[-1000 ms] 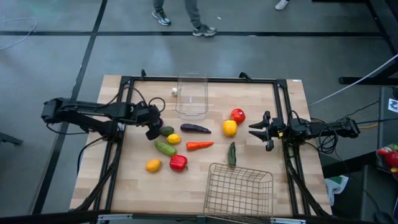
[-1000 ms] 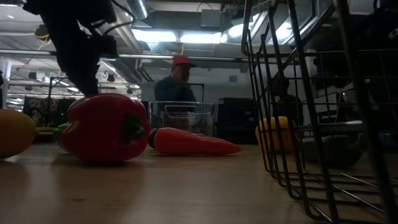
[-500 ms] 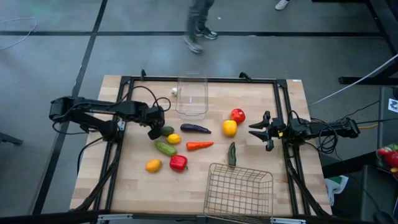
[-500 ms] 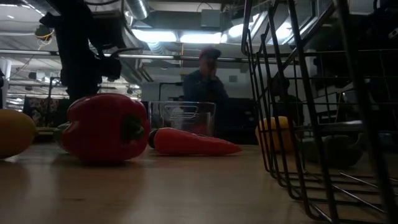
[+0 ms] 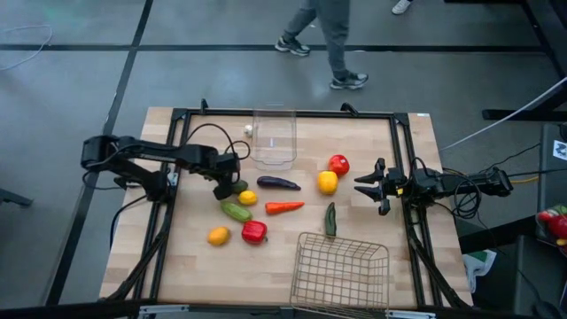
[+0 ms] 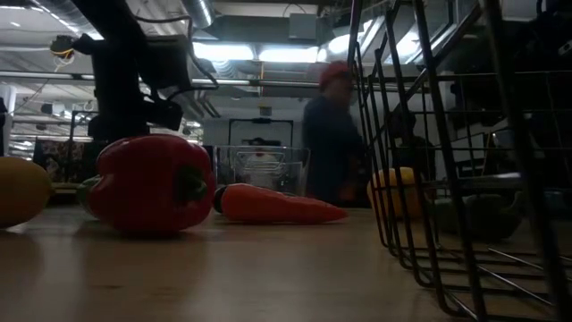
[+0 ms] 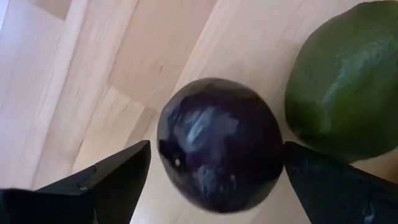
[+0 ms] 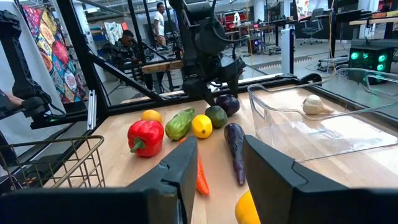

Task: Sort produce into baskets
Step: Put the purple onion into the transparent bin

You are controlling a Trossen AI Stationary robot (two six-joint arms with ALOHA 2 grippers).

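Since the earlier frames the left arm has come down towards the worktop [image 5: 390, 177], lowering the left gripper [image 5: 227, 180] over the dark purple round fruit [image 7: 219, 143]. A person beyond the worktop's far edge has walked from left to right. The right arm has not shifted.

Step in hand: approach for a pick. The left gripper stands spread wide, one finger either side of the purple fruit and not touching it. A round green fruit [image 7: 344, 78] lies just beside the purple one, at about 1 o'clock from it in the left wrist view.

Next move, as judged: lower, close on the purple fruit without catching the green neighbour, then carry it to a basket.

Right gripper [image 5: 368, 185]: partly open, holding nothing, waiting at 3 o'clock on the worktop.

Location of task items, high view: the clear bin [image 5: 273, 139] sits at 12 o'clock with a small white piece [image 8: 314, 104] just to its left; the wire basket [image 5: 342, 270] sits at 5 o'clock, with nothing seen in it. The remaining produce is still loose mid-worktop, including a red pepper [image 5: 253, 232], a carrot [image 5: 283, 207] and an aubergine [image 5: 277, 183].

Markings: no brand, label or legible writing found on any item.
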